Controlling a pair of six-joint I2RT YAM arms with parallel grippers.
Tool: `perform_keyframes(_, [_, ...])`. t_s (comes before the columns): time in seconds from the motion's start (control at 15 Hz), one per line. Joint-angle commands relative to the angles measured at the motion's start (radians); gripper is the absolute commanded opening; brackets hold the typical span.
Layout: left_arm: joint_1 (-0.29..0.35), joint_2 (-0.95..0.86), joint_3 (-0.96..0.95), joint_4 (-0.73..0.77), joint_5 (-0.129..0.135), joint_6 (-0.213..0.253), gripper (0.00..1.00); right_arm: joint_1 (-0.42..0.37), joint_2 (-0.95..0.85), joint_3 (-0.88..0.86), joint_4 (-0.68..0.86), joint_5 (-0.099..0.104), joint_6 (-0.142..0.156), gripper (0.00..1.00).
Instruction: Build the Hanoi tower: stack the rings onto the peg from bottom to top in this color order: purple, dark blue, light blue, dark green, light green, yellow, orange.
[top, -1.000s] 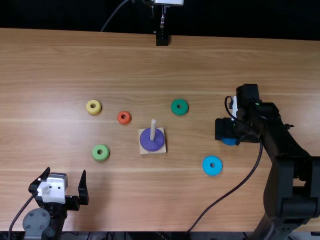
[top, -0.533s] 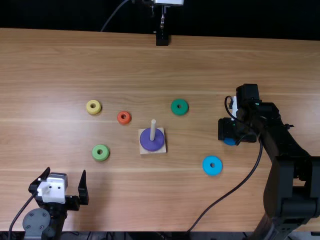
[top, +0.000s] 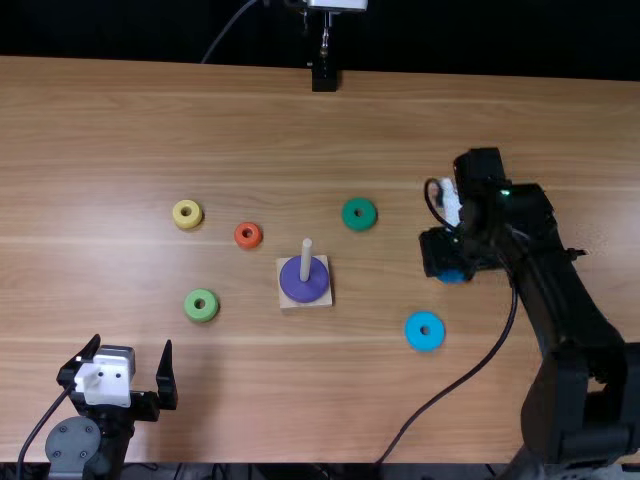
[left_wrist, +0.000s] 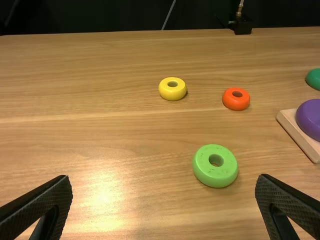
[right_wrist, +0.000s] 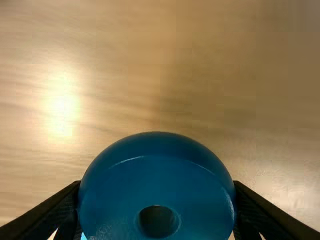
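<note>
The right gripper (right_wrist: 157, 197), clamped round the dark blue ring (right_wrist: 157, 175), has just shifted, readying the layer above the purple ring (top: 300, 292); the left gripper (left_wrist: 164, 177) stands spread

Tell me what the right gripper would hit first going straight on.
The table, most likely: the right gripper appears to point down at bare wood, so the dark blue ring in its jaws would probably touch first. Height is unclear.
</note>
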Motion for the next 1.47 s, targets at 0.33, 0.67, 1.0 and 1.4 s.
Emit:
perform_keyframes(0.33, [-0.008, -0.012, -0.112, -0.077, 0.004, -0.006, 1.0, 0.232, -0.146, 0.294, -0.149, -0.036, -0.033, 0.0])
perform_keyframes(0.67, [-0.008, -0.012, -0.112, -0.077, 0.004, -0.006, 1.0, 0.386, -0.086, 0.496, -0.295, -0.036, -0.033, 0.0])
perform_keyframes(1.0, [-0.008, -0.012, -0.112, -0.077, 0.004, -0.006, 1.0, 0.455, 0.001, 0.576, -0.332, -0.036, -0.033, 0.0])
perform_keyframes(1.4, [-0.008, -0.012, -0.112, -0.077, 0.004, -0.006, 1.0, 0.501, 0.075, 0.668, -0.332, -0.036, -0.027, 0.0])
